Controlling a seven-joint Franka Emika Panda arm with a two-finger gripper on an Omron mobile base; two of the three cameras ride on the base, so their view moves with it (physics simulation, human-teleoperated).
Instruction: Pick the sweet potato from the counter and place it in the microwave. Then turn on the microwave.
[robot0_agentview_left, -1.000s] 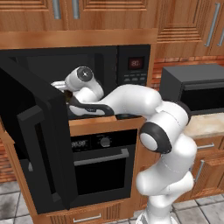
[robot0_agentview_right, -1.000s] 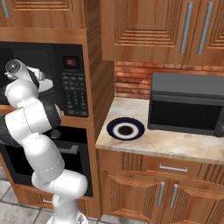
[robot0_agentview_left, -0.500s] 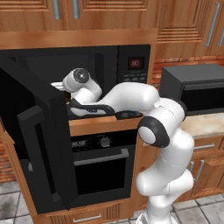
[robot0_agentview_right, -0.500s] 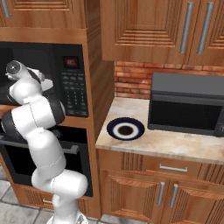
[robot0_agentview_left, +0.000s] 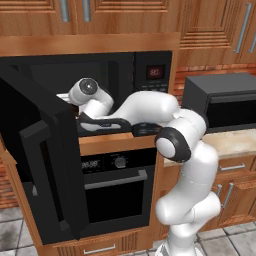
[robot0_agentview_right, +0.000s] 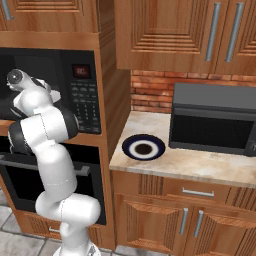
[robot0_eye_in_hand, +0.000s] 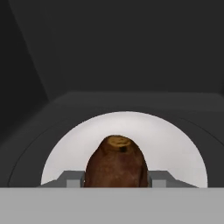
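Note:
The sweet potato (robot0_eye_in_hand: 115, 164), a dark brown lump with a pale cut tip, sits between the two grey fingers (robot0_eye_in_hand: 72, 179) of my gripper (robot0_eye_in_hand: 115, 180), which is shut on it. It hangs just above the near edge of the white round plate (robot0_eye_in_hand: 175, 140) inside the dark cavity of the microwave (robot0_agentview_left: 152, 74). My arm (robot0_agentview_left: 145, 107) reaches leftward into the cavity through the opening. The door (robot0_agentview_left: 47, 165) stands swung wide open to the left. The counter (robot0_agentview_right: 200, 167) lies to the right of the microwave column.
A blue-rimmed plate (robot0_agentview_right: 143, 148) lies on the counter beside the keypad (robot0_agentview_right: 84, 102). A smaller dark grey box appliance (robot0_agentview_right: 215, 120) stands at the counter's back. Below the microwave is a black oven (robot0_agentview_left: 115, 192) with a bar handle. The open door juts out at the left.
The hand has gone a little further left and deeper into the microwave cavity, with the sweet potato still in its grip. The elbow has followed leftward.

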